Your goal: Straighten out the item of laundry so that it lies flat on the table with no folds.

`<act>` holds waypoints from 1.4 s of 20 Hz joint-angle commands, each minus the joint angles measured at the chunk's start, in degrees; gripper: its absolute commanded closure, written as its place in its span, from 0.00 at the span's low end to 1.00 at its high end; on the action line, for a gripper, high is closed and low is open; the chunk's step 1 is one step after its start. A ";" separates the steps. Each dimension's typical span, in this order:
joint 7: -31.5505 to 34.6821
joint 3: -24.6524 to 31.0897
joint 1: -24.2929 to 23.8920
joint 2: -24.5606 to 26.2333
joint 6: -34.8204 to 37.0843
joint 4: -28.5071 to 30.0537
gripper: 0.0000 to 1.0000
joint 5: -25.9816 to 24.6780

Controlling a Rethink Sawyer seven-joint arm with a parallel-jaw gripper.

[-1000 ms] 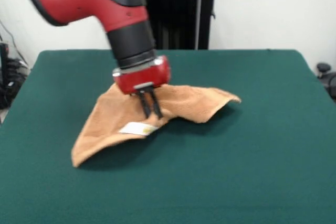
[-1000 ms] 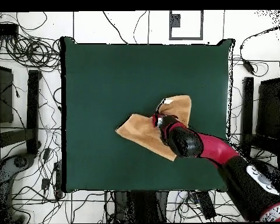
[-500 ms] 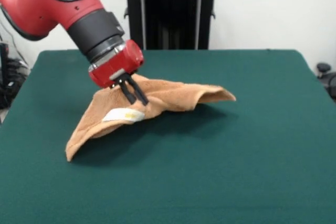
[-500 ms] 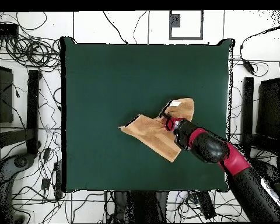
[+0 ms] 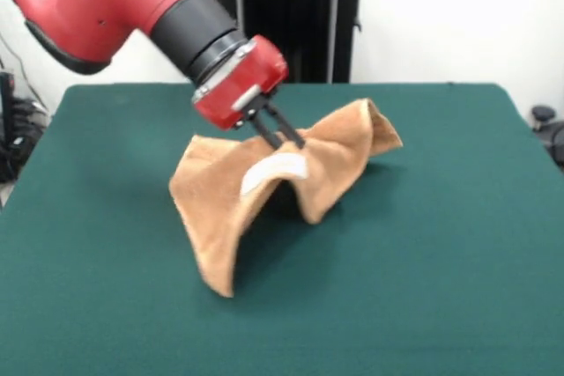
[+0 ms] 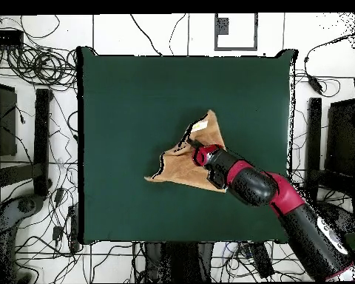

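The tan towel point(image 5: 220, 200) hangs lifted off the dark green table point(image 5: 441, 244), pinched near its middle by my gripper point(image 5: 284, 136), which is shut on the cloth just above the white tag point(image 5: 273, 171). It drapes in a tent shape, one corner trailing down to the table at the front left and another raised at the right. In the overhead view the towel point(image 6: 182, 167) is a bunched triangle, with my gripper point(image 6: 192, 143) at its upper part and the red arm running in from the lower right.
Green felt stretches wide on every side of the towel. Cables and black stands point(image 6: 41, 140) lie on the floor around the table point(image 6: 121, 96).
My gripper has swung right and up, lifting the towel's middle higher off the table. The cloth went from a low spread shape to a tall tent; its right corner rose.
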 commanded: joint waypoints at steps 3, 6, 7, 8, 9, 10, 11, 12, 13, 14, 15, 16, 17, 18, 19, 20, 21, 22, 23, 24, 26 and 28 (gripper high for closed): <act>-13.88 7.66 1.70 3.31 2.18 1.91 1.00 -7.17; -15.17 8.44 0.63 5.09 2.56 1.66 1.00 -8.81; -15.61 8.52 0.45 5.41 2.98 1.47 1.00 -9.16; -15.55 8.31 0.56 5.38 3.02 1.18 1.00 -9.80; -15.32 8.05 0.82 5.25 3.19 0.78 1.00 -10.44; -14.89 7.55 1.34 4.81 2.60 0.23 1.00 -11.70; -14.16 6.52 2.33 3.96 1.63 -0.60 1.00 -13.59; -11.99 5.27 3.77 2.73 -0.80 -1.47 1.00 -15.82; -9.82 4.01 5.22 1.50 -3.22 -2.34 1.00 -18.04; -5.75 2.32 7.47 -0.82 -6.16 -2.97 1.00 -19.92; -1.67 0.62 9.72 -3.15 -9.09 -3.60 1.00 -21.80; 3.18 -2.23 12.96 -6.53 -12.14 -4.34 1.00 -23.59; 7.29 -5.32 16.07 -9.01 -15.42 -5.30 1.00 -24.81; 9.40 -7.72 18.34 -10.25 -17.89 -6.15 1.00 -25.56; 10.26 -9.45 19.75 -10.71 -20.11 -6.70 1.00 -25.21; 11.11 -11.18 21.17 -11.18 -22.32 -7.25 1.00 -24.87; 11.06 -12.75 22.47 -11.57 -24.13 -7.71 1.00 -24.50; 10.88 -14.03 23.47 -11.53 -26.03 -8.14 1.00 -23.57; 10.71 -15.30 24.47 -11.49 -27.93 -8.58 1.00 -22.64; 10.02 -15.82 24.85 -11.01 -29.25 -8.85 1.00 -21.80; 9.07 -17.15 26.00 -10.73 -31.76 -9.32 1.00 -20.36; 7.77 -18.40 27.24 -11.29 -32.69 -9.53 0.00 -19.64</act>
